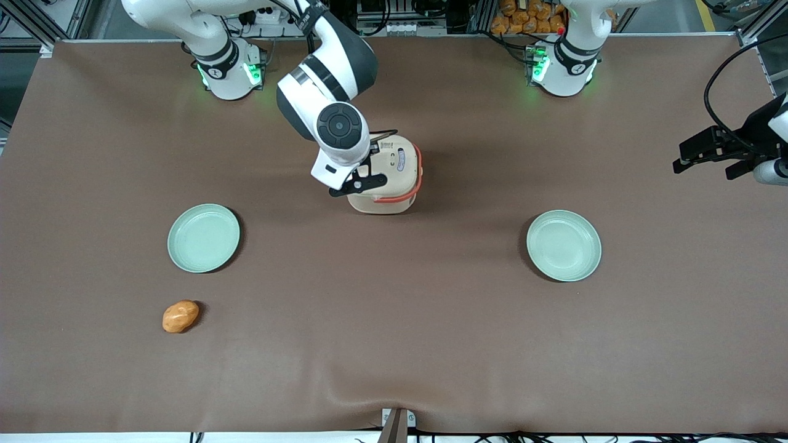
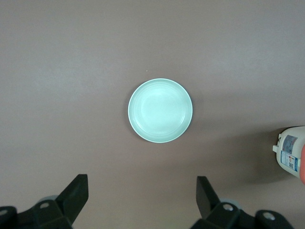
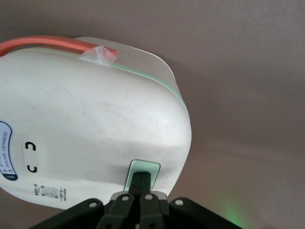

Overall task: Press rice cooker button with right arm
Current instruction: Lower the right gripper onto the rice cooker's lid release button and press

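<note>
The cream rice cooker [image 1: 389,178] with its coral-orange handle [image 1: 400,198] stands mid-table, lid closed. It fills the right wrist view [image 3: 90,124], where a pale green rim line shows under the lid. The pale green button [image 3: 143,168] sits at the lid's edge. My right arm [image 1: 326,80] reaches over the cooker. Its gripper [image 3: 141,177] is shut, with nothing between the fingers, and the joined fingertips rest on the button. In the front view the gripper [image 1: 367,161] is over the cooker's edge toward the working arm's end.
Two pale green plates lie nearer the front camera than the cooker, one toward the working arm's end [image 1: 204,238], one toward the parked arm's end [image 1: 564,245], also in the left wrist view [image 2: 160,110]. An orange bread roll [image 1: 180,315] lies nearer the camera.
</note>
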